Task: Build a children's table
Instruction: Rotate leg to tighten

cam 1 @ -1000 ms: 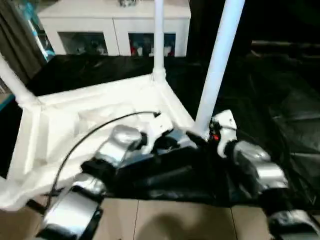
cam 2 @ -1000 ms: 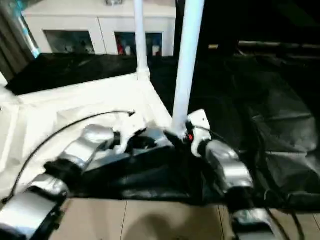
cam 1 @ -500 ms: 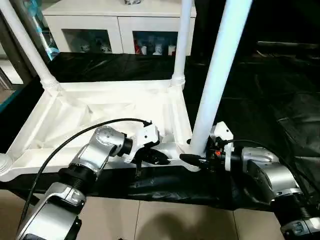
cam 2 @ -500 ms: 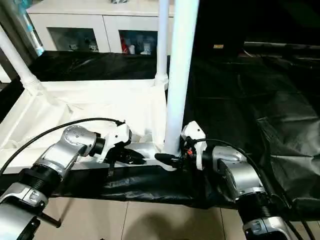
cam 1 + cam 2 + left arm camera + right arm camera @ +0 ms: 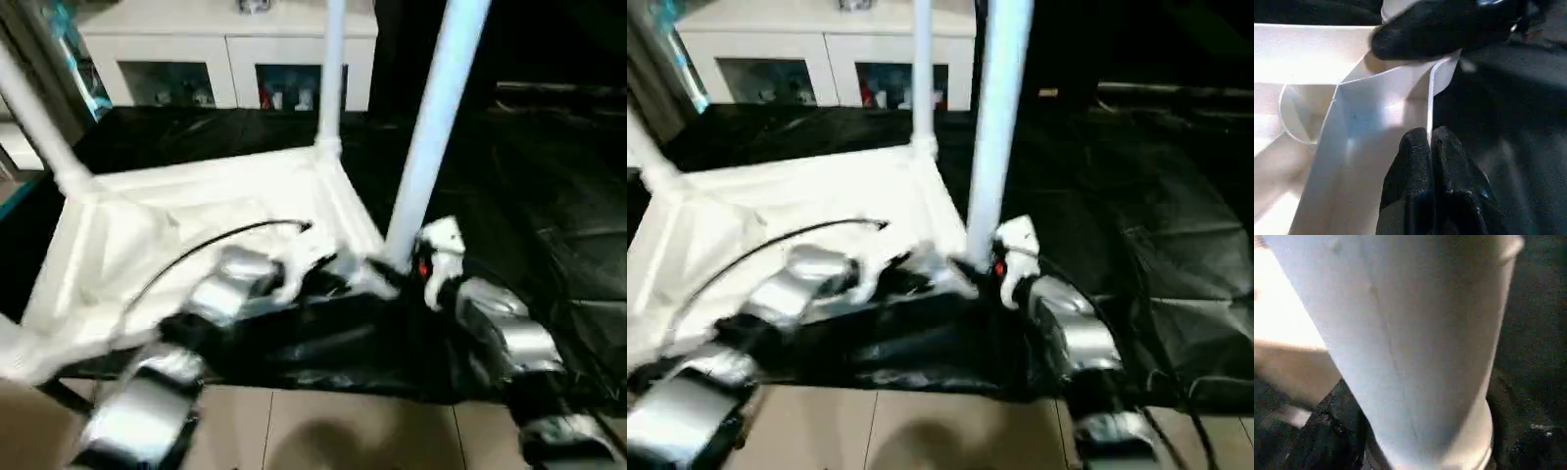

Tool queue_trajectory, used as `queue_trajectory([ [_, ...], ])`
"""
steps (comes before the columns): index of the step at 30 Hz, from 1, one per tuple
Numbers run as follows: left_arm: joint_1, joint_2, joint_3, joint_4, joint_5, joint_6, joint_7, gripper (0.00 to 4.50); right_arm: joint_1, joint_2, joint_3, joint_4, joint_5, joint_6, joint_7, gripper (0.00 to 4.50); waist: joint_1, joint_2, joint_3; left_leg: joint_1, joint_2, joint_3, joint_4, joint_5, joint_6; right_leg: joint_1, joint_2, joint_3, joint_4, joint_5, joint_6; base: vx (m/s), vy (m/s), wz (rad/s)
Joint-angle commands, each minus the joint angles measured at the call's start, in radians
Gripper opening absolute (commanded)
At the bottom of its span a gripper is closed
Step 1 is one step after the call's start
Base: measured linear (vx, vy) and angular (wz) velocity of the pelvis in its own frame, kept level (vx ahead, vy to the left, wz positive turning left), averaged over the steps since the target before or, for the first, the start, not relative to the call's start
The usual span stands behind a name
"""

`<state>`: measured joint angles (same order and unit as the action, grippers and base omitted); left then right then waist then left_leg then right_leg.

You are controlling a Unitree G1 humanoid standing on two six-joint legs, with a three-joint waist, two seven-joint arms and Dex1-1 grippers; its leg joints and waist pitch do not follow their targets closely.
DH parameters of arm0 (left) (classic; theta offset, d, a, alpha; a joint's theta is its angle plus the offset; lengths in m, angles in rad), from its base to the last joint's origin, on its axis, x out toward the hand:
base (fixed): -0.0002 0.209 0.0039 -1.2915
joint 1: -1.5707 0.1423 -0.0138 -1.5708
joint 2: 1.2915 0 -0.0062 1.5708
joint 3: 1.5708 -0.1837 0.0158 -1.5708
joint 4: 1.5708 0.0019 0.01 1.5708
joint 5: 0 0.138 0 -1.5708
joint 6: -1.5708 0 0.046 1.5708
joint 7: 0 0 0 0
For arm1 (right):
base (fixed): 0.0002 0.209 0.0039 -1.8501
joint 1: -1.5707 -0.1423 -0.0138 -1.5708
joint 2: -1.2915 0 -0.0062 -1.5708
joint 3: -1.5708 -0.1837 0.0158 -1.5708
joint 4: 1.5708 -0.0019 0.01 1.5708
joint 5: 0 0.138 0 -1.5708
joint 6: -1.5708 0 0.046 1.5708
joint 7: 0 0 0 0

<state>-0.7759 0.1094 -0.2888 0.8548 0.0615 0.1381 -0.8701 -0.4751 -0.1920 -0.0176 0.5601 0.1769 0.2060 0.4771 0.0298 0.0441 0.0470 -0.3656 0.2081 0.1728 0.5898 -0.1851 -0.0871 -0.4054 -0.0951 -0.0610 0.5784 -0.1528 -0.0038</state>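
Note:
The children's table (image 5: 127, 245) lies upside down on a black sheet, with its white legs pointing up. My left gripper (image 5: 1429, 137) is shut on the thin rim (image 5: 1431, 98) of the top, next to the near right corner socket. My right gripper (image 5: 392, 269) reaches in from the right at the foot of the near right leg (image 5: 431, 127). A black finger sits on each side of that leg (image 5: 1410, 333), and one of those fingers (image 5: 1440, 29) crosses the left wrist view at the socket. Another leg (image 5: 331, 78) stands at the far right corner and one (image 5: 39, 127) at the left.
A white cabinet (image 5: 225, 59) with glass-fronted compartments stands behind the table. The black sheet (image 5: 529, 176) spreads wide to the right. Tan floor (image 5: 323, 431) shows at the near edge. A black cable (image 5: 196, 250) arcs over my left forearm.
The head camera has swung, so the whole picture has shifted. Both grippers stay at the near right corner, the left on the rim and the right at the leg's foot.

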Motion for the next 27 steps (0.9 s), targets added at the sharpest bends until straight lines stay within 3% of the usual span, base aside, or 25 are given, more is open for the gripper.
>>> queue_trajectory([
  [1, -0.043, -0.025, 0.041, 0.028, 0.001, 0.005, 0.121, 0.0, 0.017, 0.036, 0.004, 0.08, -0.034, 0.023, -0.097, 2.73, -0.004, -0.01, -0.065, 0.009, 0.002, 0.006, -0.072, -0.248, 0.031, 0.049, -0.032, 0.023, -0.075, -0.332, -0.194, 0.0, 0.0, 0.0],
  [2, -0.059, -0.05, 0.045, 0.055, 0.006, 0.0, 0.159, 0.0, -0.001, 0.07, -0.005, 0.113, -0.039, 0.017, -0.15, 2.73, -0.002, 0.001, -0.066, 0.007, 0.002, 0.004, -0.072, -0.244, 0.034, 0.049, -0.034, 0.023, -0.073, -0.325, -0.195, 0.0, 0.0, 0.0],
  [4, -0.067, -0.066, 0.042, 0.07, 0.008, -0.011, 0.165, 0.0, -0.014, 0.093, -0.002, 0.131, -0.041, 0.012, -0.164, 2.73, -0.005, -0.005, -0.067, 0.005, 0.001, 0.005, -0.072, -0.238, 0.038, 0.051, -0.031, 0.022, -0.074, -0.302, -0.199, 0.0, 0.0, 0.0],
  [7, -0.07, -0.072, 0.032, 0.08, 0.01, -0.025, 0.15, 0.0, -0.018, 0.111, 0.009, 0.117, -0.022, 0.003, -0.103, 2.73, -0.002, -0.002, -0.068, 0.002, 0.001, 0.005, -0.072, -0.241, 0.056, 0.054, -0.032, 0.02, -0.072, -0.284, -0.204, 0.0, 0.0, 0.0],
  [8, -0.069, -0.071, 0.029, 0.081, 0.01, -0.031, 0.14, 0.0, -0.017, 0.113, 0.011, 0.105, -0.012, 0.002, -0.074, 3.43, -0.002, -0.003, -0.069, 0.003, 0.002, 0.005, -0.071, -0.237, 0.061, 0.054, -0.032, 0.02, -0.071, -0.273, -0.208, 0.0, 0.0, 0.0],
  [10, -0.066, -0.066, 0.026, 0.084, 0.01, -0.045, 0.118, 0.0, -0.016, 0.107, 0.018, 0.088, -0.003, -0.002, -0.036, 3.45, -0.001, -0.003, -0.069, 0.003, 0.003, 0.004, -0.071, -0.238, 0.066, 0.054, -0.033, 0.02, -0.071, -0.266, -0.215, 0.0, 0.0, 0.0],
  [14, -0.047, -0.034, 0.023, 0.068, -0.009, -0.076, 0.001, 0.0, -0.001, 0.049, 0.06, 0.036, 0.001, -0.007, 0.104, 3.85, -0.002, -0.007, -0.07, -0.002, 0.004, 0.002, -0.071, -0.223, 0.078, 0.062, -0.034, 0.018, -0.067, -0.247, -0.22, 0.0, 0.0, 0.0],
  [18, -0.015, 0.009, 0.001, 0.019, -0.022, -0.099, -0.12, 0.0, 0.029, -0.019, 0.102, -0.022, 0.006, -0.013, 0.243, 3.85, 0.001, -0.01, -0.071, -0.005, 0.006, 0.004, -0.067, -0.184, 0.103, 0.065, -0.036, 0.021, -0.06, -0.196, -0.239, 0.0, 0.0, 0.0],
  [19, 0.024, 0.058, -0.021, -0.046, -0.044, -0.105, -0.246, 0.0, 0.061, -0.089, 0.131, -0.089, 0.021, -0.005, 0.373, 3.85, 0.004, -0.008, -0.074, -0.004, 0.009, 0.002, -0.067, -0.161, 0.109, 0.068, -0.035, 0.02, -0.054, -0.157, -0.251, 0.0, 0.0, 0.0],
  [20, 0.04, 0.078, -0.032, -0.072, -0.049, -0.103, -0.287, 0.0, 0.069, -0.113, 0.137, -0.106, 0.029, 0.0, 0.411, 3.85, 0.006, -0.01, -0.075, -0.001, 0.012, 0.006, -0.063, -0.142, 0.129, 0.066, -0.033, 0.022, -0.049, -0.105, -0.271, 0.0, 0.0, 0.0],
  [22, 0.055, 0.099, -0.042, -0.096, -0.053, -0.1, -0.327, 0.0, 0.076, -0.134, 0.137, -0.121, 0.034, 0.006, 0.451, 3.85, 0.008, -0.004, -0.075, -0.002, 0.015, 0.007, -0.063, -0.137, 0.14, 0.062, -0.031, 0.02, -0.042, -0.074, -0.292, 0.0, 0.0, 0.0],
  [27, 0.103, 0.167, -0.063, -0.169, -0.064, -0.08, -0.444, 0.0, 0.098, -0.199, 0.142, -0.172, 0.054, 0.019, 0.566, 3.85, 0.018, -0.006, -0.068, 0.009, 0.022, 0.013, -0.069, -0.198, 0.107, 0.054, -0.032, 0.023, -0.047, -0.147, -0.291, 0.0, 0.0, 0.0],
])
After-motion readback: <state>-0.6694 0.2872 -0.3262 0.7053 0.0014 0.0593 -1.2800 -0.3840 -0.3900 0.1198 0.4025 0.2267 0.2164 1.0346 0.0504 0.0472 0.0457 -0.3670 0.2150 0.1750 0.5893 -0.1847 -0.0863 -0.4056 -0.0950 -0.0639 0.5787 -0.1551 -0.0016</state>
